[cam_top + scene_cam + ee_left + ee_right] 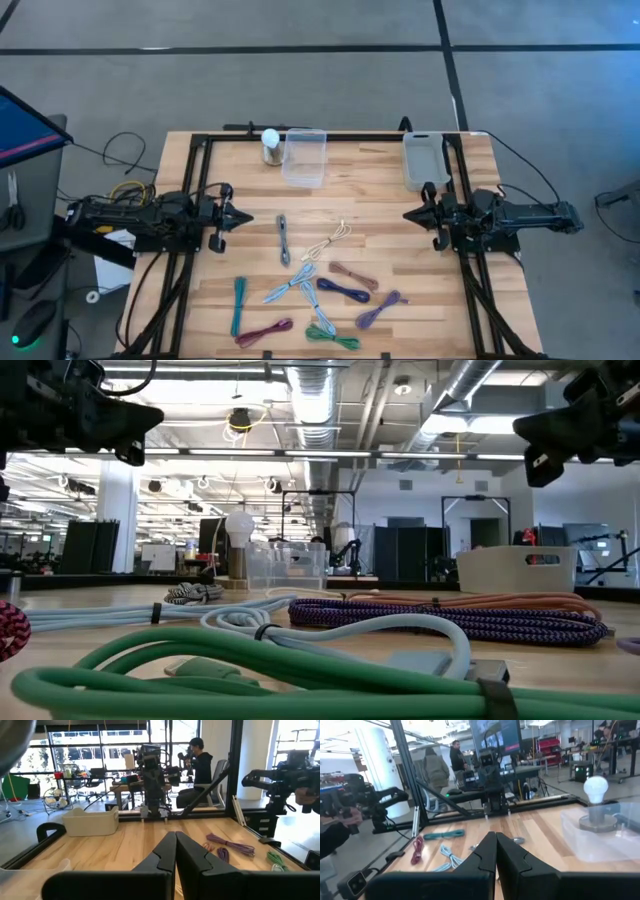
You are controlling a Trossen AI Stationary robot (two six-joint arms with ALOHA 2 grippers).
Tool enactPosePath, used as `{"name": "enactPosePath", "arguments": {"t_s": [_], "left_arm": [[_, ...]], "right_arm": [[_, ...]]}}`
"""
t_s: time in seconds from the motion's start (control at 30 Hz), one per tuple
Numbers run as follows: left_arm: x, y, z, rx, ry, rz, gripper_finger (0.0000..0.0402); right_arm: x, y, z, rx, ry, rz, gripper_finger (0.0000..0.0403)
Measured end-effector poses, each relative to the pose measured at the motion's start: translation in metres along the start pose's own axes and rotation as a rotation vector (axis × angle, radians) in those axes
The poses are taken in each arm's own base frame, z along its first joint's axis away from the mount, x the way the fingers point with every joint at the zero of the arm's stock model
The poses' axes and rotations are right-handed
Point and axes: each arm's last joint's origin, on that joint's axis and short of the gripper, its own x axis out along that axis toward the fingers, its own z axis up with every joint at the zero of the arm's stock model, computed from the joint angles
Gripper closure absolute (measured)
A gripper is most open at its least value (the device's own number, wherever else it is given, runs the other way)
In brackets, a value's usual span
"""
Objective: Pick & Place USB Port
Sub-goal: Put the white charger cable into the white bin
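Observation:
Several bundled USB cables lie flat on the wooden table: a grey-black one (283, 240), a cream one (328, 240), a light blue one (290, 283), a brown one (352, 274), a dark purple one (343, 290), plus teal (239, 303), maroon (264, 333), green (332, 337) and violet (378, 310) ones. My left gripper (240, 217) (175, 840) hovers shut at the table's left side, level, pointing right. My right gripper (408, 215) (495, 842) hovers shut at the right side, pointing left. Neither touches a cable.
A clear plastic container (304, 157) stands at the far edge, with a light bulb on a base (271, 146) to its left. A grey bin (424, 160) sits at the far right. A black frame (330, 134) borders the table. People show in the room beyond.

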Motion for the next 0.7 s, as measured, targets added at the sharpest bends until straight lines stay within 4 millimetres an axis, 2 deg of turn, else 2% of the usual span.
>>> {"name": "enactPosePath", "arguments": {"t_s": [0.23, 0.43, 0.57, 0.7], "left_arm": [[0.003, 0.003, -0.004, 0.0, 0.046, 0.109, 0.0392], [0.011, 0.005, 0.004, 0.008, 0.058, 0.135, 0.0392], [0.02, 0.01, 0.013, 0.021, 0.098, 0.167, 0.0392], [0.029, 0.015, 0.011, 0.065, 0.171, 0.195, 0.0392]], "right_arm": [[0.0, 0.0, 0.001, -0.009, -0.003, -0.003, 0.0403], [-0.005, 0.004, 0.027, -0.06, -0.054, -0.004, 0.0403], [-0.008, 0.004, 0.038, -0.091, -0.006, -0.063, 0.0403], [-0.005, 0.003, 0.034, -0.095, 0.093, -0.106, 0.0403]]}}
